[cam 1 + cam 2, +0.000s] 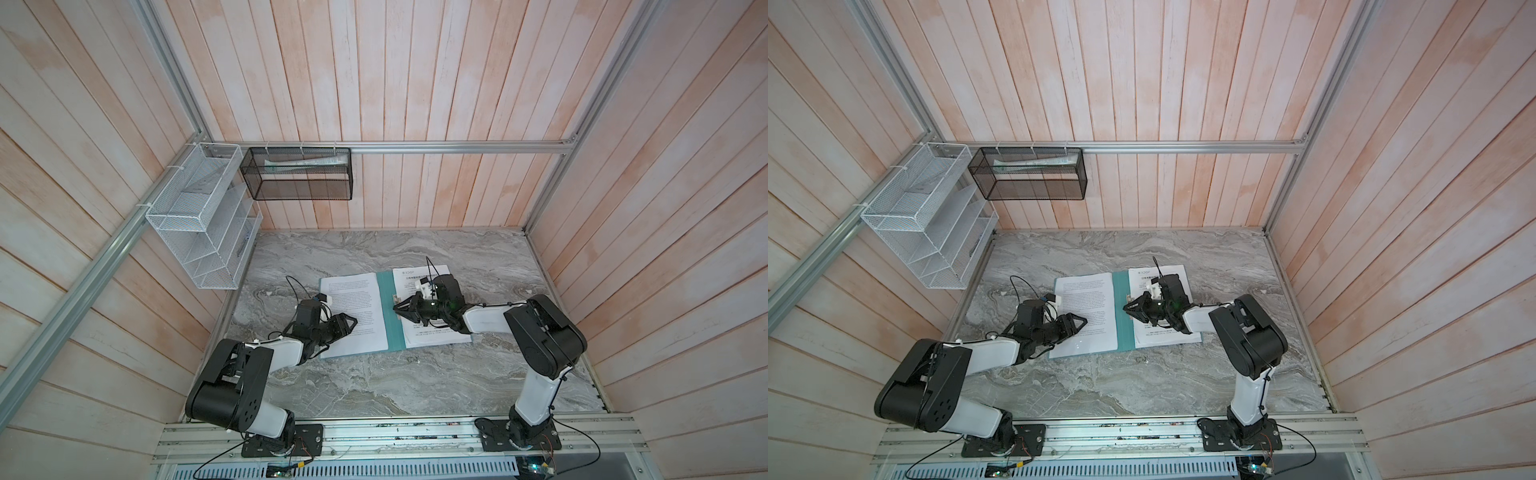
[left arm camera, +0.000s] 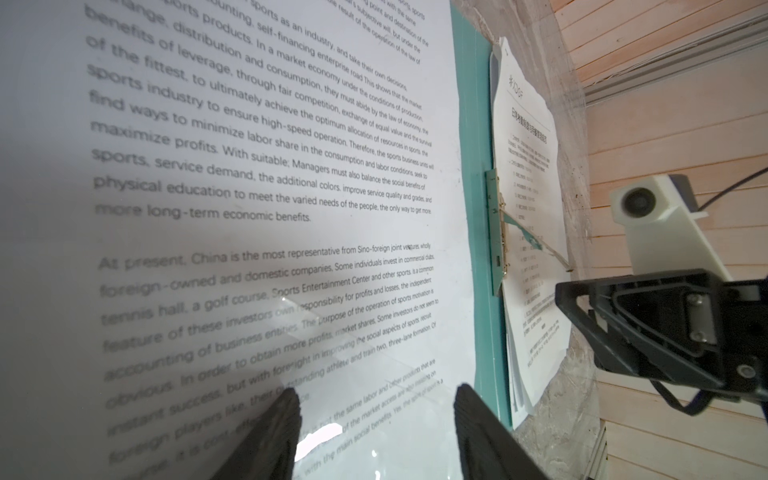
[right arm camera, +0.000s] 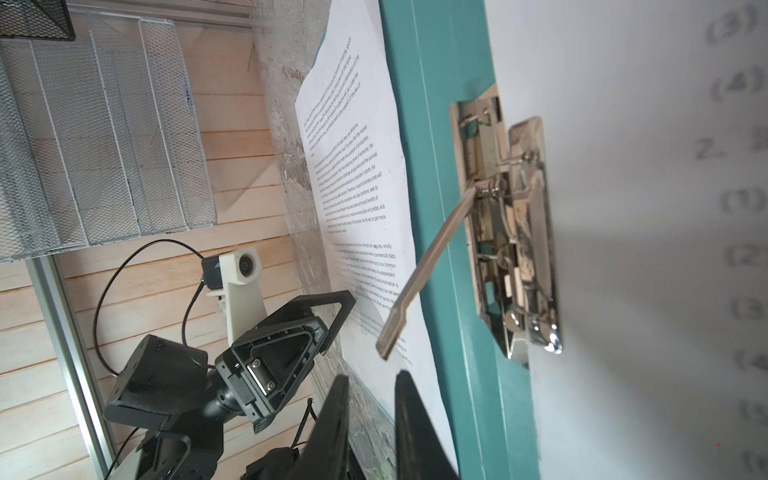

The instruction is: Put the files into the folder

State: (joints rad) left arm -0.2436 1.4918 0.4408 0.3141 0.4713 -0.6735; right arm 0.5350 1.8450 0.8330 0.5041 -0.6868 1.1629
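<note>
One sheet reading "sports industry" lies under L gripper, jaws wide, empty; R gripper jaws nearly closed, empty, by folder clip lever.

The grey marbled table carries the teal folder, lying open and flat near the table's middle.

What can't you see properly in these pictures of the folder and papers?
How many sheets sit under the clip: in both top views the right arm covers them; the left wrist view shows only thin edges.
Words on the logo sheet: blurred in the right wrist view, too close.
What lies in the black mesh basket: too small in both top views, behind mesh.
</note>
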